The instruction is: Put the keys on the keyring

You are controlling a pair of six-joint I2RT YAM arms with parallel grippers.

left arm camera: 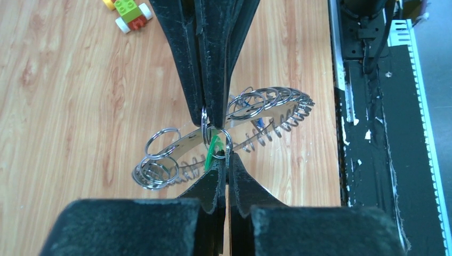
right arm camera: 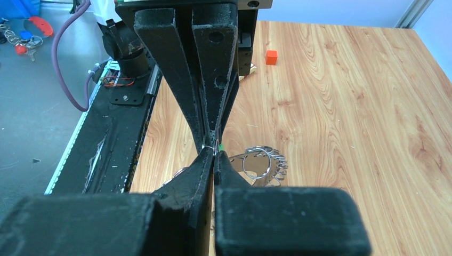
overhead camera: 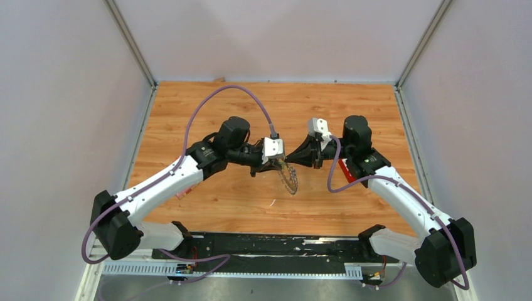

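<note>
Over the mid bench, tip to tip: pinching the green key in the shut left pincer, clamping the keyring rim in the shut right pincer straight opposite. Held aloft and tilted, off the wood, with a blue key tucked among its loops. Farther off, a toy block.

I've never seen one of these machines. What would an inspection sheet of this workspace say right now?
Surface: wood-grain tabletop.
Job's things: keyring held up between the two arms; green key at it, between the fingertips.
Clutter: toy-brick car; orange cube.
End effectors: left end effector and right end effector both shut, tip to tip at the keyring.
Cables: purple cable looping along each arm.
Surroundings: pale enclosure walls; black base plate.
</note>
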